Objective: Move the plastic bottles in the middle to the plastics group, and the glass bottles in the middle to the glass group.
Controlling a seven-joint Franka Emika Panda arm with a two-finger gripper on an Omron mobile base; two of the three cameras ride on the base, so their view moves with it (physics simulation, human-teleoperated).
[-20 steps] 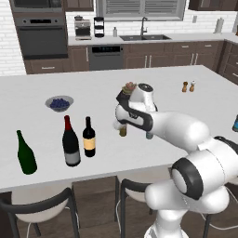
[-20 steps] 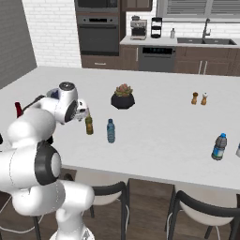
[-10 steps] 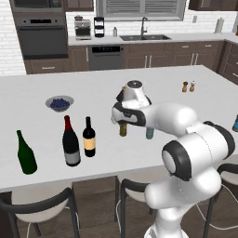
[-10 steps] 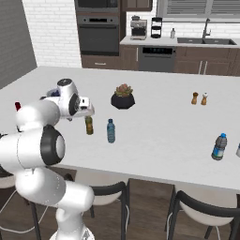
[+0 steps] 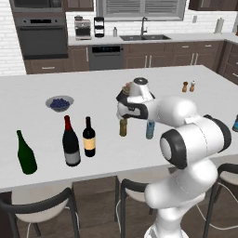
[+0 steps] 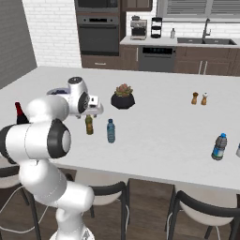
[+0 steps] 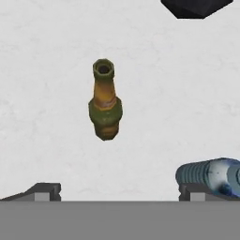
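Arm swung nearer, jaws wide short of olive-brown bottle (image 7: 105,101)

Tabletop (image 5: 42,83), white. Bowl of blueberries (image 5: 60,102) toward its left end; dark potted plant (image 6: 123,97) near centre; salt and pepper shakers (image 6: 199,98) toward its right.

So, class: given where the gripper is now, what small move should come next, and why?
Probably move forward over the olive-brown bottle first, then lower. The open gripper hovers short of the upright olive-brown bottle, gripping nothing, while the blue plastic bottle stands close by one finger, so a careful approach seems wise.
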